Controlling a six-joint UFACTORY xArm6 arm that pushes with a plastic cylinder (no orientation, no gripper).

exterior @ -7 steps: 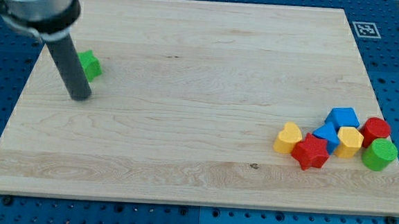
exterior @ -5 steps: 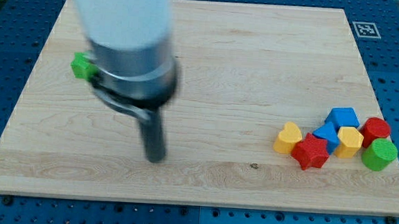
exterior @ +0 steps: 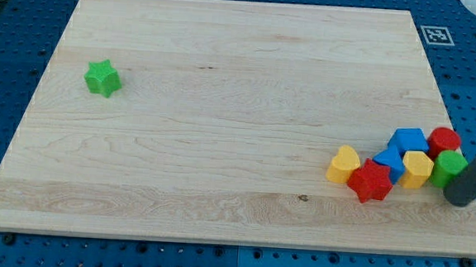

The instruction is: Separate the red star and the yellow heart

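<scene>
The yellow heart (exterior: 344, 164) lies at the board's lower right, touching the red star (exterior: 371, 180) on its right. My tip (exterior: 460, 202) is at the board's right edge, right of the cluster and against the green cylinder (exterior: 446, 167), which the rod partly hides. The tip is well to the right of the star and heart, with other blocks between.
The cluster also holds a blue block (exterior: 390, 162), a blue cube (exterior: 409, 140), a yellow hexagon (exterior: 418, 168) and a red cylinder (exterior: 445, 140). A green star (exterior: 102, 77) sits alone at the upper left. The wooden board (exterior: 223, 108) lies on a blue pegboard.
The rod swept from the board's left side across to the right edge. The green cylinder and red cylinder have shifted slightly up. The heart and star have not moved.
</scene>
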